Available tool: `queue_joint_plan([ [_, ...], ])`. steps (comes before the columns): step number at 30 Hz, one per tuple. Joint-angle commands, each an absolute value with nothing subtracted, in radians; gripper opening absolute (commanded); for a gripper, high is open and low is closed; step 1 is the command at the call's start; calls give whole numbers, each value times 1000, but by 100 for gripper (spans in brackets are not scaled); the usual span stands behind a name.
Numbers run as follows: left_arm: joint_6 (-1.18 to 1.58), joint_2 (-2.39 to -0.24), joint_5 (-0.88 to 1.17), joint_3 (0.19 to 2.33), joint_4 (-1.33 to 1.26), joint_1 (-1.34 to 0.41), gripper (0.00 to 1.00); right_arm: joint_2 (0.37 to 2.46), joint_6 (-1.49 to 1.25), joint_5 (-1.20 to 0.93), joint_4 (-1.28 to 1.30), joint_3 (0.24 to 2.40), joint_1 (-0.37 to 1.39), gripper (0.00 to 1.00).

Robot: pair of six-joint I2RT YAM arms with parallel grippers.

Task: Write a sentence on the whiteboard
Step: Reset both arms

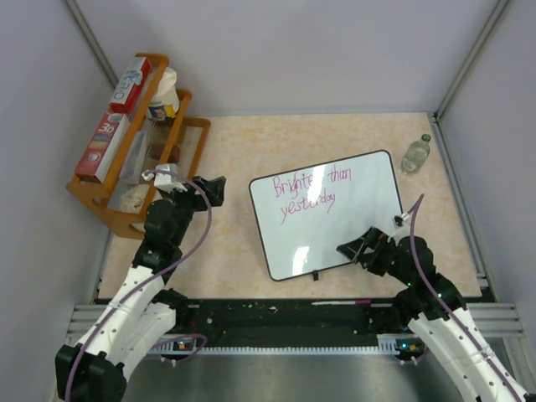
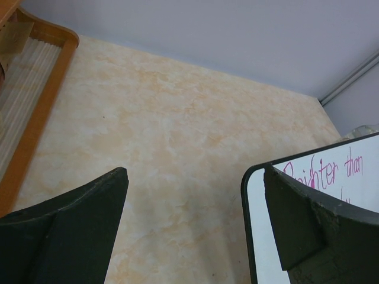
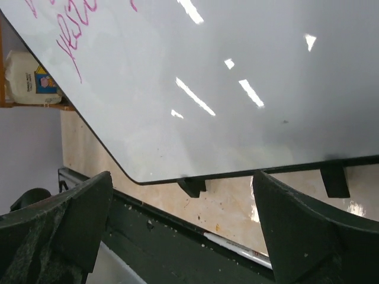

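Glossy whiteboard (image 1: 352, 197), right hand (image 1: 355, 248) spread wide at its near edge

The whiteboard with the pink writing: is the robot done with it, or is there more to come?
Mostly done, it seems. The sentence stands on the whiteboard in two pink lines, roughly "Brighter than yesterday". Nothing is in hand: the right end effector by the board's near edge and the left end effector beside its left corner are both open and empty. Left, probably, only backing away.
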State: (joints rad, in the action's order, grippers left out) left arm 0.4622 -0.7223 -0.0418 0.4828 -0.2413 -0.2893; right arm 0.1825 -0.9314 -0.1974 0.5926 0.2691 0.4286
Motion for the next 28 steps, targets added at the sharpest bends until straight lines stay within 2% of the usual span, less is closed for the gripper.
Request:
queue_joint_plan([
  [1,454,-735,-29,472,-318,-287,99,256,-780,-101,477,365,417,99],
  [10,422,-764,-86,459,-330,-287,99,572,-464,70,255,485,419,99],
  [14,405,-790,-127,456,-333,-285,99,670,-428,176,94,474,419,99],
  [22,371,-844,-178,440,-370,-287,99,704,-247,342,-196,410,411,99],
  [26,358,-882,-206,430,-400,-287,95,687,-149,400,-415,306,374,99],
  [28,338,-896,-230,428,-393,-287,97,707,-164,439,-550,215,341,99],
])
